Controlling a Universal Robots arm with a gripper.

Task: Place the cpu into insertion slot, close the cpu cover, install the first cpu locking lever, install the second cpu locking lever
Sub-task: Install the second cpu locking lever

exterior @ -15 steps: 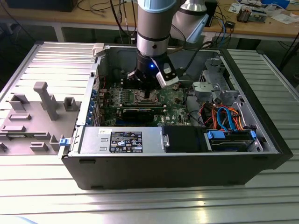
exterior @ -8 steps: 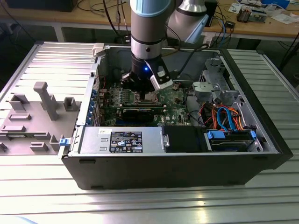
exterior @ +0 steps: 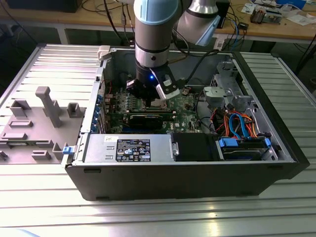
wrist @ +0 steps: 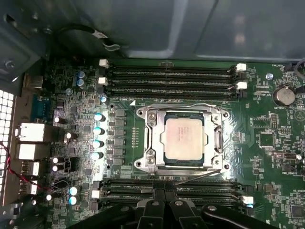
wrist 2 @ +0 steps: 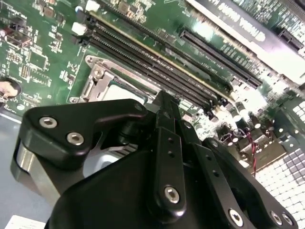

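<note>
Silver-grey and flat, the cpu (wrist: 185,139) sits in the socket at the middle of the green motherboard (wrist: 267,157), with the cpu cover (wrist: 217,138) down around it and the memory slots (wrist: 171,76) at its 12 o'clock. It looks light, rigid and fragile, best handled by its edges. The gripper (wrist: 164,191) hovers at the socket's 6 o'clock; it is closed.

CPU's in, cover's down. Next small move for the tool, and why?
Probably press the loose lever down toward its latch: the cpu sits seated, the cpu cover lies flat, and the tool hovers beside that lever, which angles out.
</note>
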